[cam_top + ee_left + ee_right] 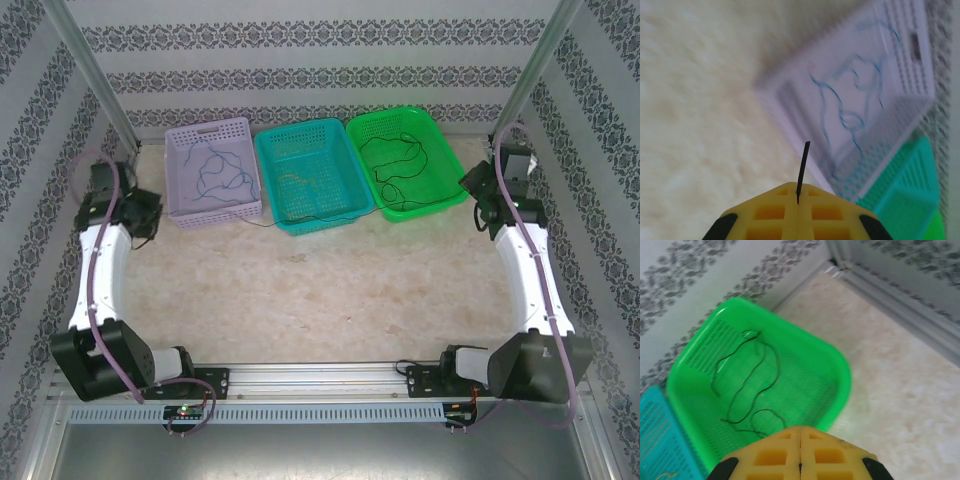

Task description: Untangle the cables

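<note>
- Here, the left gripper (798, 196) shows its yellow fingers pressed together; a short black sliver (802, 167) stands up from the seam between them, and it cannot be told whether that is a piece of cable.
- Likewise pressed together, the right gripper (800, 434) carries a thin dark cable between its yellow fingers.
- Just ahead and to the right of the left gripper sits the lavender perforated plastic basket (785, 112), a corner turned toward the fingers. The thin blue cable (845, 100) lies loose on its floor, its loops strung along the basket's length and running away from the gripper on a diagonal.
- Ahead and to the left of the right gripper sits the bright green perforated plastic basket (840, 370). The thin black cable (755, 375) lies inside in open loops, its long run stretching from the near end of the basket toward the far one.
- Between the two other baskets, the teal perforated plastic basket (315, 222) holds the faint yellowish-green cable (300, 180).
- By this layout the left arm is nearer the blue cable and the right arm nearer the black one; each colour appears to lie in its own basket, except the dark cable in the right gripper, so some sorting looks left.
</note>
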Action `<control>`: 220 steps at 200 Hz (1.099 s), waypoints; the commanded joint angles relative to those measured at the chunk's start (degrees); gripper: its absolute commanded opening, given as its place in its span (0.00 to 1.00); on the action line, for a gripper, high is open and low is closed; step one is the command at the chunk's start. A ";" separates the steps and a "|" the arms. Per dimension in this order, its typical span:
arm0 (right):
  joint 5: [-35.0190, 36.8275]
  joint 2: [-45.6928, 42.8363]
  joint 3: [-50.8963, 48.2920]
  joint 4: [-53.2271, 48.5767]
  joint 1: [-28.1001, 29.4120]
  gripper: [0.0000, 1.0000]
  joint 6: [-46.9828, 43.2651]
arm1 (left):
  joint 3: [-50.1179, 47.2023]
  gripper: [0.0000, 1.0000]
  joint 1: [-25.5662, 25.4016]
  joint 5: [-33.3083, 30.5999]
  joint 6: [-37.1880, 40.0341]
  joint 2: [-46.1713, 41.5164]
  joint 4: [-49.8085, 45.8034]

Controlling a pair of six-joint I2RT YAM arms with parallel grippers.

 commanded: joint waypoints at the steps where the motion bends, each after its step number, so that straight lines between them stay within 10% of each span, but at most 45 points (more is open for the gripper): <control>1: -4.20 2.09 3.91 2.91 3.73 0.00 -3.79 | 10.99 0.00 -10.45 7.26 -1.82 6.15 11.75; 87: -6.91 8.73 12.24 6.15 4.83 0.00 -0.87 | 83.15 0.00 -31.62 10.04 -10.38 58.78 31.87; 127: -11.29 13.92 14.15 8.38 4.68 0.00 0.91 | 84.98 0.00 -35.35 -1.90 -21.17 75.01 62.60; 220: -15.81 30.39 18.69 -1.45 3.98 0.05 2.47 | 85.17 0.00 -44.78 0.56 -19.45 86.56 61.58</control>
